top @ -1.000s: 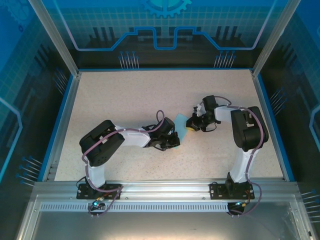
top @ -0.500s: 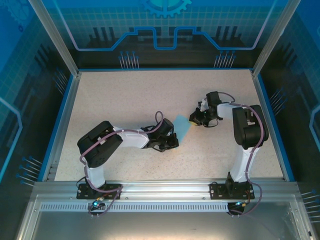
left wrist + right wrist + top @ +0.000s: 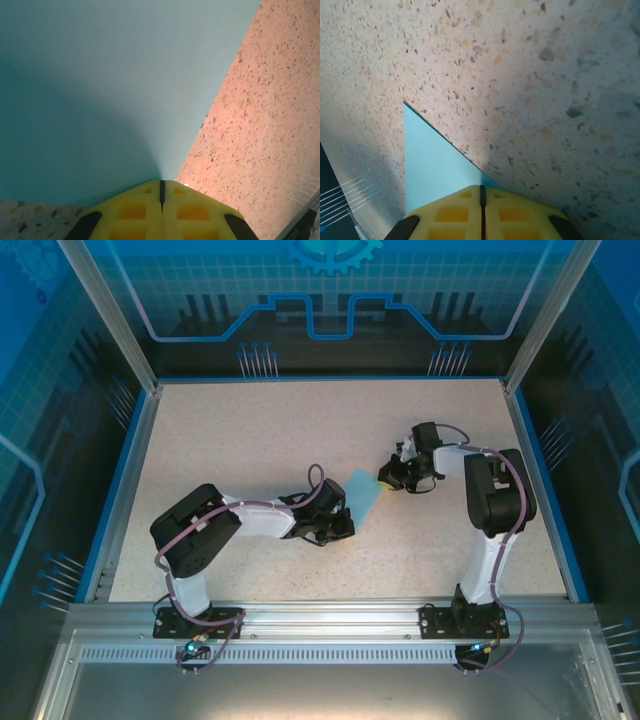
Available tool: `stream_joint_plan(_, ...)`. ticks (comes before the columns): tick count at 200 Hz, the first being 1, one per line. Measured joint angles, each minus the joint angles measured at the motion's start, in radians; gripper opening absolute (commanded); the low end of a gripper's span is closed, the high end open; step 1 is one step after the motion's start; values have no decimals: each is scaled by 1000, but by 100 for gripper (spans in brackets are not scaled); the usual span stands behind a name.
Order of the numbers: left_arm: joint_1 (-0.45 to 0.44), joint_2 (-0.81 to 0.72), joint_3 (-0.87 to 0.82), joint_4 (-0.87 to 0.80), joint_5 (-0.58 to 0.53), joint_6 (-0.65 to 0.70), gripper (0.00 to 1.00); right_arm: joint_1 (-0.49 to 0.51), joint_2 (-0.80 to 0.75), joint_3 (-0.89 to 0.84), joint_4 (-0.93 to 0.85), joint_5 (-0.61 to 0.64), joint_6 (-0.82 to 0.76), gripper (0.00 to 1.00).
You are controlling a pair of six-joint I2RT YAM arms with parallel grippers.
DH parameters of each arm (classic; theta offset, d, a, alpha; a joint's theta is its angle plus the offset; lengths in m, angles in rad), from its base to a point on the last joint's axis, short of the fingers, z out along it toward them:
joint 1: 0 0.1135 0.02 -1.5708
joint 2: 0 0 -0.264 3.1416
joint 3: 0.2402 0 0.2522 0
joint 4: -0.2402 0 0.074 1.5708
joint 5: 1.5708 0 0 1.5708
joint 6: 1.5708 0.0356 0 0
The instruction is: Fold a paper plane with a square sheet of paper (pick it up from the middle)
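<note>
The paper (image 3: 362, 496) is a light-blue sheet near the middle of the table (image 3: 250, 440), spanning the gap between the two grippers. The left gripper (image 3: 351, 517) has its jaws fully closed on the sheet's near-left edge, and its yellow fingers (image 3: 135, 210) meet with no gap. In the left wrist view the sheet fans out ahead of them. The right gripper (image 3: 386, 478) is likewise pressed together, nipping one corner at the far-right end. In the right wrist view a pointed part of the sheet extends from the fingertips over the speckled surface.
</note>
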Motion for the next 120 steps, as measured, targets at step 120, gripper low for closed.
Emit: stream_joint_plan(120,-5,-11,2,-40,-5,1,1,-28,13,1,147,67,18,8)
